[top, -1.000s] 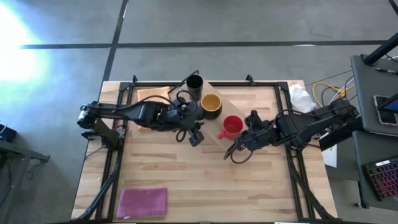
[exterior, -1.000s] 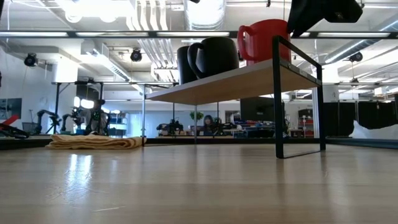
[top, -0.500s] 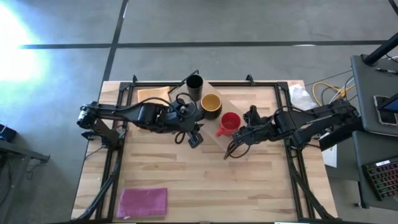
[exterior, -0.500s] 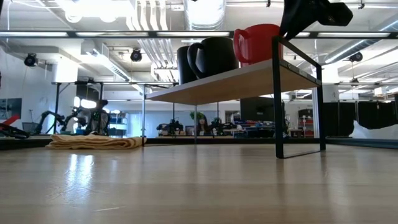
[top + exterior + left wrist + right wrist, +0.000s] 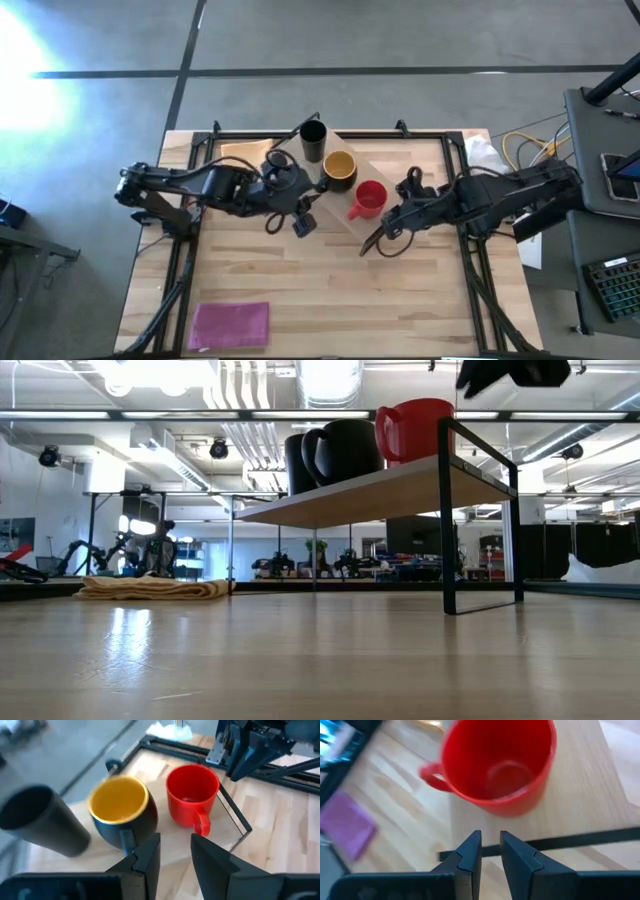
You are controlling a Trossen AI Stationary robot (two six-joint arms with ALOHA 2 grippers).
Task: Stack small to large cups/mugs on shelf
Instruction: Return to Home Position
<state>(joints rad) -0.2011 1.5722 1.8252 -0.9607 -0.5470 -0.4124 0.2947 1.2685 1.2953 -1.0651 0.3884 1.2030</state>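
Three cups stand in a row on the light-wood shelf point(image 5: 385, 165): a narrow black cup point(image 5: 313, 140), a dark mug with a yellow inside point(image 5: 340, 168) and a red mug point(image 5: 370, 198). All three show in the low view on the board point(image 5: 380, 490) and in the left wrist view point(image 5: 192, 795). My right gripper point(image 5: 395, 218) is shut and empty, just past the shelf's dark end frame point(image 5: 545, 842) beside the red mug point(image 5: 500, 765), and high in the low view point(image 5: 515, 372). My left gripper point(image 5: 300, 224) is part open and empty on the near side of the cups.
An orange-tan cloth point(image 5: 245, 150) lies at the far left beside the shelf, and also shows in the low view point(image 5: 150, 588). A purple mat point(image 5: 230, 323) lies at the near left. Bare wood lies across the table's near half.
The red mug has slid a little along the shelf toward the dark mug, with my right gripper beside it. My right gripper has then risen a little. My left gripper has drawn back only a little toward the table's left edge.
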